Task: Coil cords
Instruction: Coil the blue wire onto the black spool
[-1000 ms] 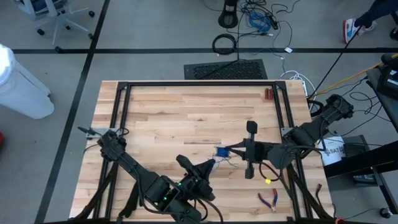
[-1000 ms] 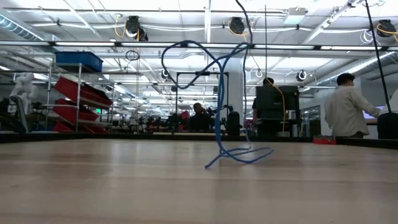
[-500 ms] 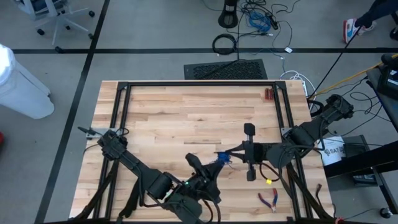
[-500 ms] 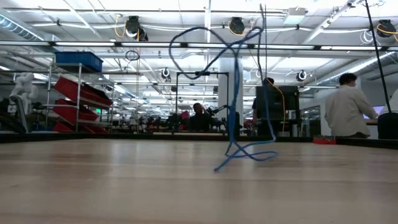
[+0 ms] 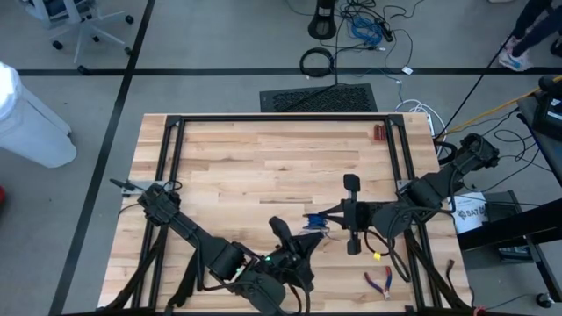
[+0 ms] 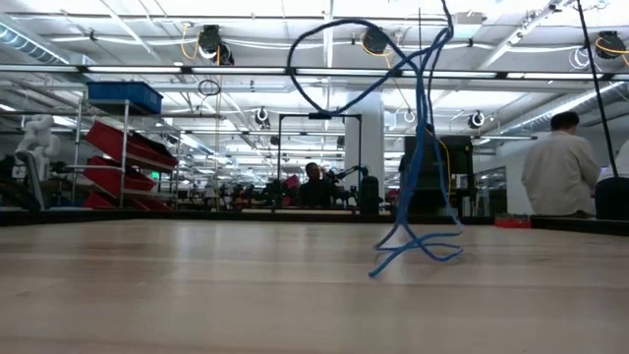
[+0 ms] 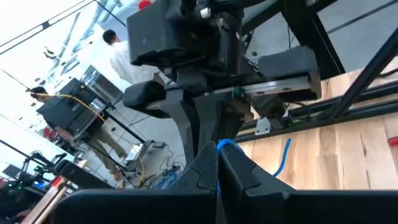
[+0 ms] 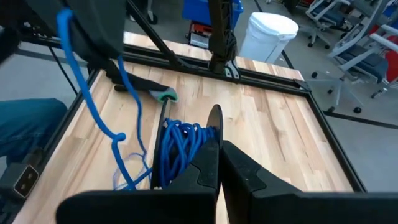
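Cord, thin and bright blue, sits wound around a black-flanged spool right at the right gripper, whose fingers are closed on the spool's flange. Just beside it the left gripper is pinched shut on a higher stretch of the same cord, and from there a slack length arcs up and droops to a small tangle lying on the tabletop. To wind well, I'd say the left gripper should feed each turn snugly against the spool, keeping light tension so loops don't spring apart. It looks pliant, smooth-jacketed and kinky. Farther off to the right gripper's side, red-handled pliers lie on the pale wooden planks.
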